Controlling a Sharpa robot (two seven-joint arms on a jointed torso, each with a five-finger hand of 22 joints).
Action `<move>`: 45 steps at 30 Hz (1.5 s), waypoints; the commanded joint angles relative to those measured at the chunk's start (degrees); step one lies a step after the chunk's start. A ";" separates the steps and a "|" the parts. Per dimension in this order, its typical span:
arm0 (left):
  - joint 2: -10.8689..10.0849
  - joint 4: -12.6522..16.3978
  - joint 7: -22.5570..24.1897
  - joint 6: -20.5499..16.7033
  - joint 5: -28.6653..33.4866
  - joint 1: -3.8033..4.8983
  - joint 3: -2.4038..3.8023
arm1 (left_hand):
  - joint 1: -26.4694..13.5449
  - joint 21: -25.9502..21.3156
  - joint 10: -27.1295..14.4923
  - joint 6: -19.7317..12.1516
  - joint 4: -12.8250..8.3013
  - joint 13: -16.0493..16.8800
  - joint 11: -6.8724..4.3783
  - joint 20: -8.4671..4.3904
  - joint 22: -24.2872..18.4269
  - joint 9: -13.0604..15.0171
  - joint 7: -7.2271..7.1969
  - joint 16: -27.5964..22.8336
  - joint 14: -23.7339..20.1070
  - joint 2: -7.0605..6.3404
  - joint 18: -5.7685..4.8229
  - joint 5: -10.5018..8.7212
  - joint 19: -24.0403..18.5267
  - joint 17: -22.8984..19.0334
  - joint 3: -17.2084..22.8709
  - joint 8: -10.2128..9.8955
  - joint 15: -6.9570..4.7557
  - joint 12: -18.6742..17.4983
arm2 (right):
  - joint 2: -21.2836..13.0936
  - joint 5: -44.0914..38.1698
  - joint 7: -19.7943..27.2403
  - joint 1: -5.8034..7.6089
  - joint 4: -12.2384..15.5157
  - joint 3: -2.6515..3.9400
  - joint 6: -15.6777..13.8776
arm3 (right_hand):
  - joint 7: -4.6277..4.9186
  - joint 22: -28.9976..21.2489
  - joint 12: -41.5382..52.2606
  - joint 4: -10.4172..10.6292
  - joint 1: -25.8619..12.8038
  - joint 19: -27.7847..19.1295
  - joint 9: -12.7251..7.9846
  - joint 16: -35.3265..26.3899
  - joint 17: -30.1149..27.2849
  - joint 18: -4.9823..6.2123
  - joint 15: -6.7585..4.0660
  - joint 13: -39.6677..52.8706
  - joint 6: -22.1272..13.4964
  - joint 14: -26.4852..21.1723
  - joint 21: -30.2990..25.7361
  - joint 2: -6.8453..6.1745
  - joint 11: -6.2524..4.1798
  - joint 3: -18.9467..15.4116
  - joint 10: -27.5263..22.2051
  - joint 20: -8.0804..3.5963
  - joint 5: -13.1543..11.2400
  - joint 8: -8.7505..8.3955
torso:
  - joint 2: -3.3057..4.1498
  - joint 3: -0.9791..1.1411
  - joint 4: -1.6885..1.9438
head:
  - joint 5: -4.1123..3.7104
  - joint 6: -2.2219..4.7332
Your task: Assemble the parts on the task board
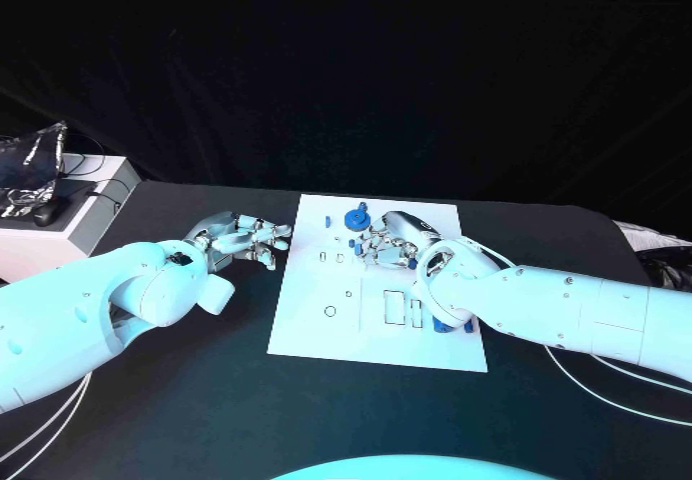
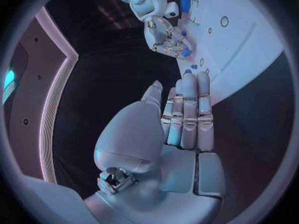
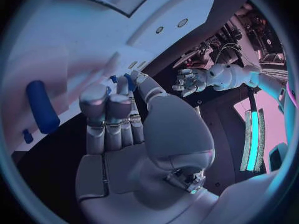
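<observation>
Flat white rectangular task board [image 1: 378, 340] lying mid-counter [image 1: 202, 400], matte black, long axis running away from the robot. Small blue parts [image 1: 358, 216] clustered at the far end, another [image 1: 438, 324] at the right edge. Silver right hand [image 1: 387, 240] over the far end, fingers curled round a small blue piece [image 3: 129, 81]. Left hand [image 1: 242, 238] just off the board's left edge, fingers apart, holding nothing.

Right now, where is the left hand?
In the head view the left hand is over the black table, just off the task board's left edge, fingers toward the board and the right hand across it.
</observation>
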 commanded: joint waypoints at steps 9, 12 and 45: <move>-0.03 0.11 -0.01 0.97 0.21 -0.03 0.03 | 0.17 -0.38 -0.42 -0.29 0.08 -0.06 0.07 0.12 -0.06 0.02 -0.09 -0.18 -0.33 0.10 0.41 0.11 0.02 0.05 -0.36 -0.20 0.18 0.10 | 0.83 -3.37 -2.40 -0.36 -1.16 0.00 -1.18 | -0.71 5.64 23.81 -0.13 -0.79 3.71 -0.03 1.40 0.96 -1.13 -0.63 18.51 -0.29 0.16 2.18 0.20 -1.59 -0.19 -10.81 -0.85 -0.50 -0.26 | 0.10 -0.04 0.11 | 0.05 -0.19; -0.02 0.08 -0.03 0.97 0.21 -0.03 0.03 | 0.17 -0.38 -0.42 -0.29 0.08 -0.06 0.07 0.12 -0.06 0.02 -0.09 -0.18 -0.33 0.10 0.41 0.11 0.02 0.05 -0.36 -0.20 0.18 0.10 | 0.96 -3.61 -2.80 -0.39 -1.34 0.00 -0.75 | -0.67 5.77 25.23 -0.09 -0.87 3.71 -0.02 1.78 1.40 -1.23 -0.64 19.79 -0.25 0.19 2.94 0.14 -1.64 -0.20 -11.08 -0.85 -0.66 -0.24 | 0.04 -0.04 0.07 | 0.01 -0.36; -0.08 -0.07 -0.34 0.86 0.21 -0.05 0.02 | 0.33 -0.53 -0.50 -0.38 0.09 -0.07 0.09 0.12 0.02 0.02 -0.06 -0.23 -0.39 0.14 0.38 0.13 0.00 0.08 -0.41 -0.17 0.20 0.08 | 2.18 1.42 -1.10 -1.28 -2.36 -0.04 0.81 | -0.68 6.27 27.04 0.69 -1.03 3.51 -0.03 3.03 3.11 -1.57 -0.58 22.43 -0.45 0.22 5.90 -0.01 -1.62 -1.10 -11.45 -0.79 -1.23 -0.24 | 0.03 -0.04 0.00 | 0.25 -0.81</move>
